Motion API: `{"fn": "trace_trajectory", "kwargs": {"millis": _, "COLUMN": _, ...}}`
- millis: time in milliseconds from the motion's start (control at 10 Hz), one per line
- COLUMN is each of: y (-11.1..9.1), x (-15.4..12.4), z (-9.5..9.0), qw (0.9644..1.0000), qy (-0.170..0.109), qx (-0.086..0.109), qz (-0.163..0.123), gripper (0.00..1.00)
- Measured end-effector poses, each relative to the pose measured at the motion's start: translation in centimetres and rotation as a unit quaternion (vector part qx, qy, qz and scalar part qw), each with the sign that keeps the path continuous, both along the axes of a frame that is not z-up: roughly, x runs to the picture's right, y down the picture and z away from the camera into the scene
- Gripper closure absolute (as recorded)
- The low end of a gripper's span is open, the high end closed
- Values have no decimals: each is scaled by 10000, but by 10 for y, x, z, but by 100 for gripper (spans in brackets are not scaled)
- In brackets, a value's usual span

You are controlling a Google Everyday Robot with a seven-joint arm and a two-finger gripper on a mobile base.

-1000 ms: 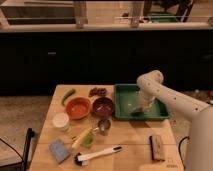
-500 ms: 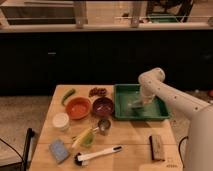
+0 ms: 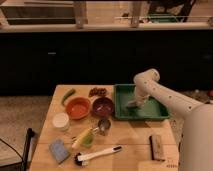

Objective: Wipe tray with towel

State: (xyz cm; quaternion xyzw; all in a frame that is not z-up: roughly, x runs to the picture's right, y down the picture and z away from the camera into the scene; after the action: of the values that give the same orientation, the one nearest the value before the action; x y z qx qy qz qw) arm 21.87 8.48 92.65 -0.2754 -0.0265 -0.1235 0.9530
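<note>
While low in the green tray (image 3: 157, 111), jaws at the towel (image 3: 132, 105).

Green rectangular plastic tray (image 3: 125, 94) toward desk's right edge, rear half. Gripper (image 3: 134, 106) down inside tray, left part. Dark red round bowl (image 3: 103, 106) just left of tray; orange round bowl (image 3: 78, 107) left of that. Blue flat sponge (image 3: 59, 150) near front-left corner; white-handled brush (image 3: 98, 154) along front edge.
</note>
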Motion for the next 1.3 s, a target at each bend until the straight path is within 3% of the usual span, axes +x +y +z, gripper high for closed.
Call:
{"fn": "trace_trajectory", "kwargs": {"millis": 200, "y": 12, "x": -23, "z": -1, "qw": 9984, "qy": -360, "qx": -222, "qz": -371, "gripper": 100}}
{"fn": "trace_trajectory", "kwargs": {"millis": 700, "y": 24, "x": -6, "z": -22, "qw": 9921, "qy": -665, "qx": -585, "qz": -891, "gripper": 100}}
{"fn": "trace_trajectory", "kwargs": {"millis": 1100, "y": 24, "x": 42, "z": -29, "qw": 9923, "qy": -328, "qx": -793, "qz": -892, "gripper": 100}}
{"fn": "trace_trajectory", "kwargs": {"millis": 1300, "y": 18, "x": 53, "z": -28, "qw": 9955, "qy": -39, "qx": -678, "qz": -663, "gripper": 100}}
